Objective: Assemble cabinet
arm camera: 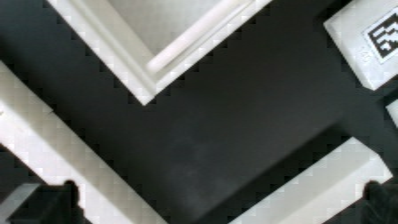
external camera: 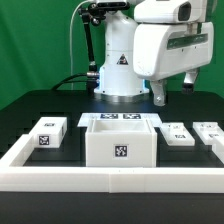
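Observation:
The white cabinet body (external camera: 119,141), an open-topped box with a marker tag on its front, stands mid-table. A small white tagged block (external camera: 47,133) lies to the exterior view's left of it. Two flat white tagged panels (external camera: 180,134) (external camera: 211,131) lie to its right. My gripper (external camera: 174,86) hangs high above the front right of the table, open and empty, touching nothing. In the wrist view the gripper (arm camera: 214,208) shows only its dark fingertips (arm camera: 43,205) at the picture's edge, over black table. A white angled corner (arm camera: 164,52) and a tagged white piece (arm camera: 368,38) lie farther off.
A low white wall (external camera: 110,178) runs along the table's front and sides. The robot's white base (external camera: 118,70) stands behind the cabinet body, with a cable beside it. Blurred white bands (arm camera: 54,150) cross the wrist view near the fingers.

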Controlling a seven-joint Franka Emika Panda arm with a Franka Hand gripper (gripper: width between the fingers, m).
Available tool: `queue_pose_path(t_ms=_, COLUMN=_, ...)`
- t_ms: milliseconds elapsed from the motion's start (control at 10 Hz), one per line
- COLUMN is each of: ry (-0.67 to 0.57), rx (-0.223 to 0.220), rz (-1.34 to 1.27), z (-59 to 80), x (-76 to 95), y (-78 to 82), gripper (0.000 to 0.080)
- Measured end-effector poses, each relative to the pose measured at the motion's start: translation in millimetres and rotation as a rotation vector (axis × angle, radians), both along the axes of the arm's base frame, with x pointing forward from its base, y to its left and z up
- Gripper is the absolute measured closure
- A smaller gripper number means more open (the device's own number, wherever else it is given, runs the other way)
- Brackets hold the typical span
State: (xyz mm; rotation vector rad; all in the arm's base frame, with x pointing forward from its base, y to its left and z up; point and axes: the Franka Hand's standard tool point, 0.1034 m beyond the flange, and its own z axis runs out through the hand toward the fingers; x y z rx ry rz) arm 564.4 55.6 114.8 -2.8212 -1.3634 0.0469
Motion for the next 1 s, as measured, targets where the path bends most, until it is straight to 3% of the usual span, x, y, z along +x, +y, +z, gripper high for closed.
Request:
queue_pose_path(t_ms=400, ry=-0.002, rx=0.001, rz=0.005, z=-0.6, x=-0.3, y=-0.2, gripper=0.0002)
queue_pose_path(t_ms=700, ry=-0.056, rx=0.009, rz=0.325, z=-14.1, x=-16.9, y=-15.7, gripper=0.0002)
queue_pose_path(t_ms=1000, ry=-0.038, rx=0.007, rz=0.349, z=-15.1, x=-18.7, y=-25.1, gripper=0.0002)
